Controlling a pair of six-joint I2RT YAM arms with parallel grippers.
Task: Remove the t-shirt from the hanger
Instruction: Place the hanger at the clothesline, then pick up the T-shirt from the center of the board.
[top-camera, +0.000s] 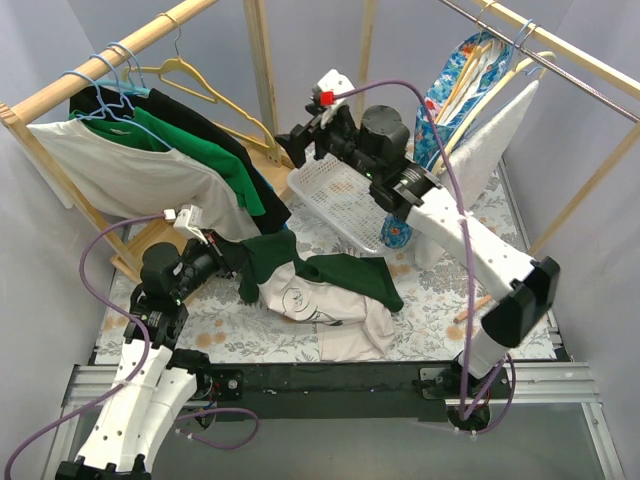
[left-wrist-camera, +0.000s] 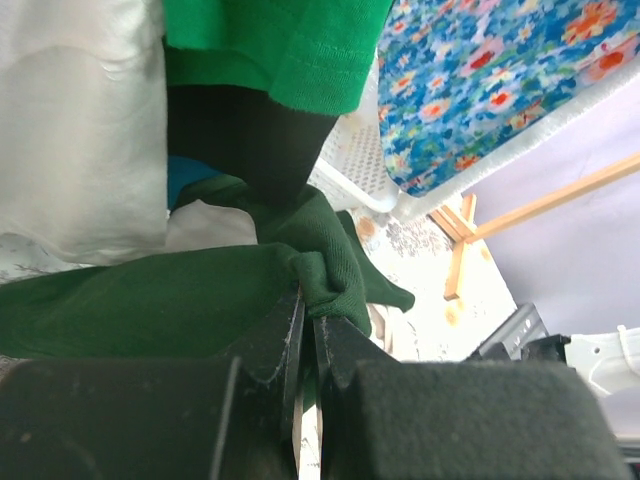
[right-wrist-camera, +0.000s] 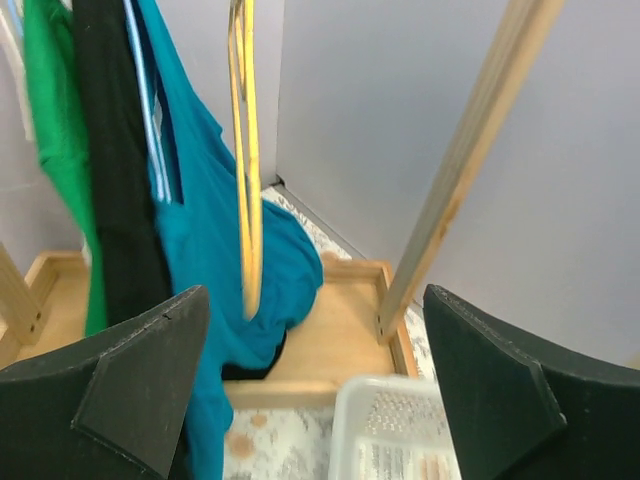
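Dark green t-shirt (left-wrist-camera: 150, 290) looks off the yellow hanger (right-wrist-camera: 245, 150); left gripper (left-wrist-camera: 308, 310) pinches it tight; right gripper (right-wrist-camera: 313, 295) gapes, empty.

The dark green t-shirt (top-camera: 350, 277) lies crumpled in a heap on the table (top-camera: 440, 282), one bunched fold pinched between the closed fingers of the left gripper (left-wrist-camera: 306, 310), while the slim yellow hanger (right-wrist-camera: 246, 200) hangs bare and upright from the wooden rail (top-camera: 150, 33), well apart.
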